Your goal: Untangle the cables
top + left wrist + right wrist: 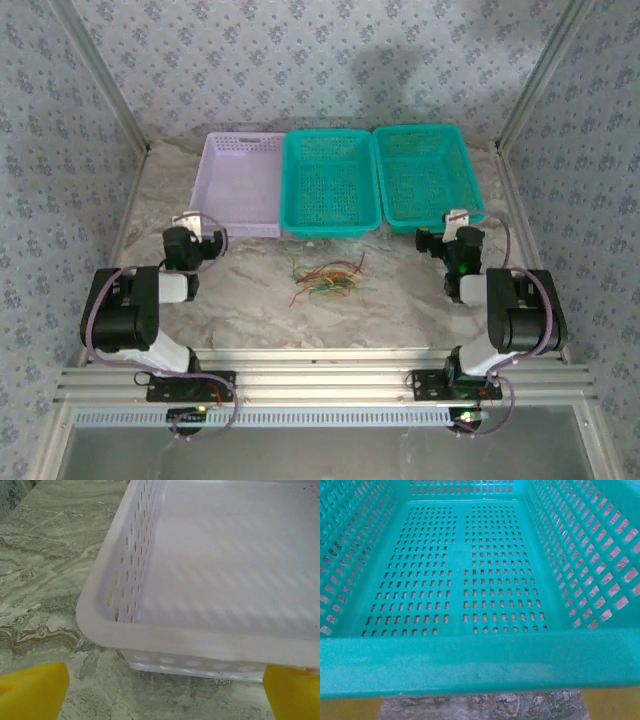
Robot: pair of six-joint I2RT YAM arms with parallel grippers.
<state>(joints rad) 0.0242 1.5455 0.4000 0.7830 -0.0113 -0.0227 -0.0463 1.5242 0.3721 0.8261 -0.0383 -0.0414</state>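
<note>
The cables [325, 278] lie in one tangled heap on the table [250, 305], between the two arms and near the middle teal basket [325, 135]. The left claw [190, 222] is wide open and empty, beside the lilac basket [243, 143]. The right claw [458, 222] (also wide open, holding nothing) faces the near rim of the right teal basket [420, 130].

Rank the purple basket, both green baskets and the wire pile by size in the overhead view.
1. Middle green basket and right green basket: look alike.
2. Purple basket: slightly narrower, nearly the same.
3. Wire pile: by far the smallest.
</note>
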